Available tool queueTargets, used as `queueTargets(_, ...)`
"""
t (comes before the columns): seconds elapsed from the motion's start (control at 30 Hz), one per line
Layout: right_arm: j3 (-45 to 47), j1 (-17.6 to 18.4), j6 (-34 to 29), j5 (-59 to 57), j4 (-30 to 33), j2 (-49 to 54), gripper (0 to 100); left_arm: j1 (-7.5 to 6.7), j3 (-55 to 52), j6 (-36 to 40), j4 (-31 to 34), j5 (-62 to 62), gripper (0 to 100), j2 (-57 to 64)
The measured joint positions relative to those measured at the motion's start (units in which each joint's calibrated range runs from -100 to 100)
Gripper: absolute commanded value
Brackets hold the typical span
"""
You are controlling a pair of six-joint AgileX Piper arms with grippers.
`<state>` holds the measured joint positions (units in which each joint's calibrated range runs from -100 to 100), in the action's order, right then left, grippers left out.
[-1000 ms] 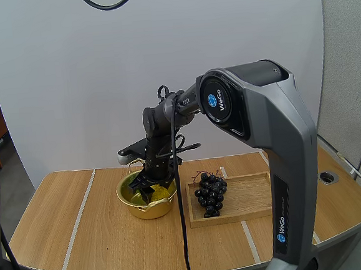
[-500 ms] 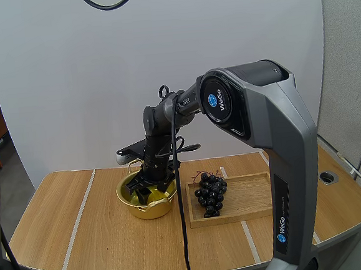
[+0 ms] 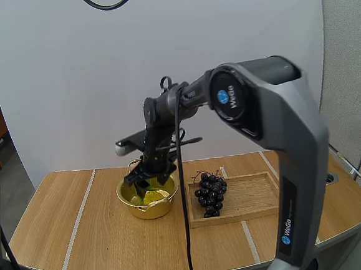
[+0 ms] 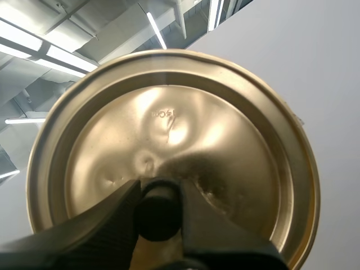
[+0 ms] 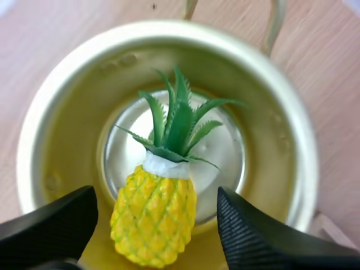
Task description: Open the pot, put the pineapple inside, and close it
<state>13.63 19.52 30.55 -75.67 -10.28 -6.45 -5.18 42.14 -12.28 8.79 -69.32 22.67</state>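
Up comes the right gripper, out of the pot and now just above its rim, fingers spread wider than a moment ago. The pineapple is free of them, lying on the pot floor beneath the tips.

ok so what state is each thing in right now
pot: open, lid off, pineapple inside
pineapple: in the pot, ungripped
lid: off the pot, held up
left tool: shut on the lid
right tool: open, above the pot
grapes: resting on the wooden tray
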Motion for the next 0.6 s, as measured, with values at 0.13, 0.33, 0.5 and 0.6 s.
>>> queueTargets(0.13, 0.0, 0.0, -0.32, -2.26, 0.27, 5.01, 100, 0.0, 0.0, 0.0, 0.0, 0.0, 0, 0.0)
queueTargets(0.33, 0.0, 0.0, -1.12, -6.21, 0.39, 13.45, 100, 0.0, 0.0, 0.0, 0.0, 0.0, 0, 0.0)
queueTargets(0.5, 0.0, 0.0, -2.14, -9.32, 0.5, 19.27, 100, 0.0, 0.0, 0.0, 0.0, 0.0, 0, 0.0)
queueTargets(0.6, 0.0, 0.0, -2.74, -11.85, 0.7, 21.95, 100, 0.0, 0.0, 0.0, 0.0, 0.0, 0, 0.0)
